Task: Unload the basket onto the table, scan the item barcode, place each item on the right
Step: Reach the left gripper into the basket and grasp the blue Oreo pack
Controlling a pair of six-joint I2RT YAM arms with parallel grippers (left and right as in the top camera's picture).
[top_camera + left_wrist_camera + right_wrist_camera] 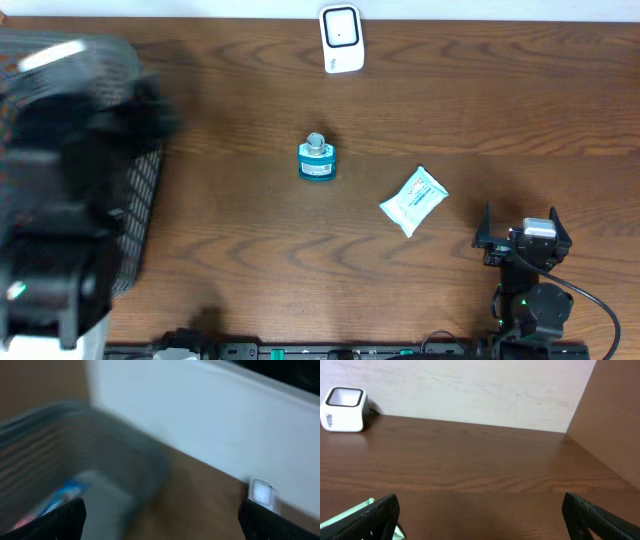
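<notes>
Left jaws spread over basket; teal bottle, packet on table

On my overhead feed the black left arm fills the far left as a large, blurred dark mass, raised close to the camera, so I cannot make out its joints. Its left gripper stands wide. In the left wrist view its two black fingers sit at opposite lower corners, holding nothing, and the whole picture is smeared. The black right arm sits folded and low at the lower right of the overhead view. Its right gripper points up the frame, with its black fingers spread fully apart and empty.
</notes>
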